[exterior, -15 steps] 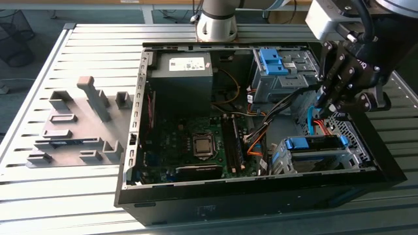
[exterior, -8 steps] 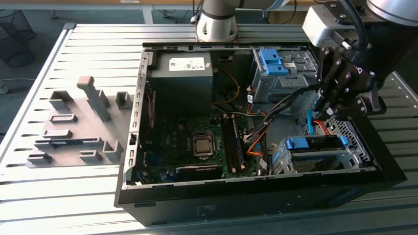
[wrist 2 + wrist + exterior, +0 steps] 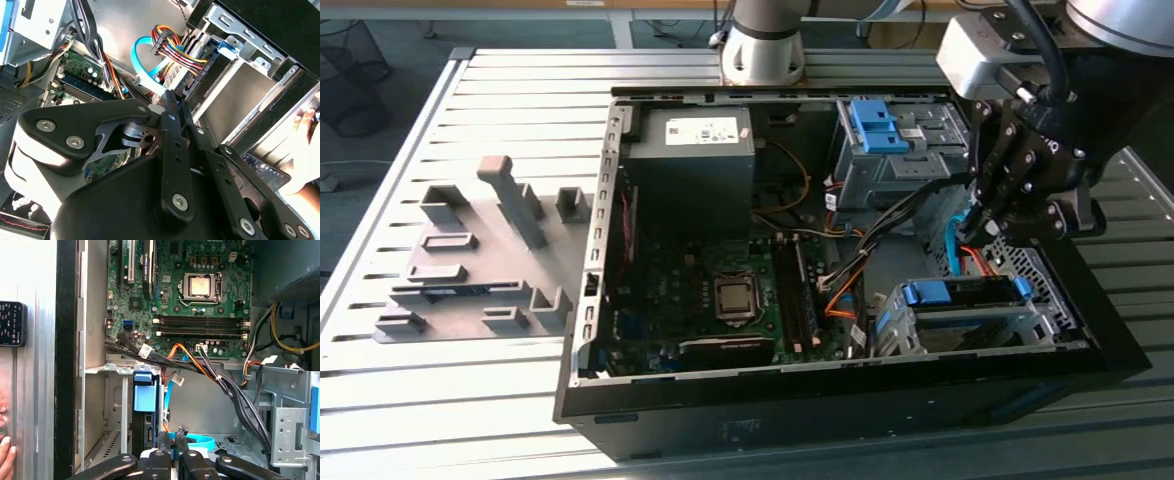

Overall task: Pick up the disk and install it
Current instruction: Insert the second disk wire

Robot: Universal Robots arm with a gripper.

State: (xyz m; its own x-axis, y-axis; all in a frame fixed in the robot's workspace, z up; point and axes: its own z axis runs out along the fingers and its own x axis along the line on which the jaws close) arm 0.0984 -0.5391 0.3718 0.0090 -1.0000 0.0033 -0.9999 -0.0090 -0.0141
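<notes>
The disk [image 3: 961, 294], a silver drive in a blue plastic frame, sits in the metal drive cage [image 3: 897, 325] at the near right corner of the open computer case. In the first wrist view the disk's blue frame [image 3: 146, 397] shows edge-on inside that cage. My gripper [image 3: 983, 236] hangs just above and behind the cage, inside the case. Its fingertips [image 3: 164, 441] stand close together, shut, with part of a light blue data cable between them. The light blue data cable [image 3: 142, 65] loops right beside the gripper [image 3: 169, 98].
The dark power supply box [image 3: 700, 135] and a taller blue bracket [image 3: 874, 125] stand at the case's back. The motherboard [image 3: 190, 290] and cable bundles [image 3: 220, 380] lie nearby. A grey fixture plate [image 3: 480, 250] lies at the exterior view's left. A person's hand [image 3: 305, 150] rests outside the case.
</notes>
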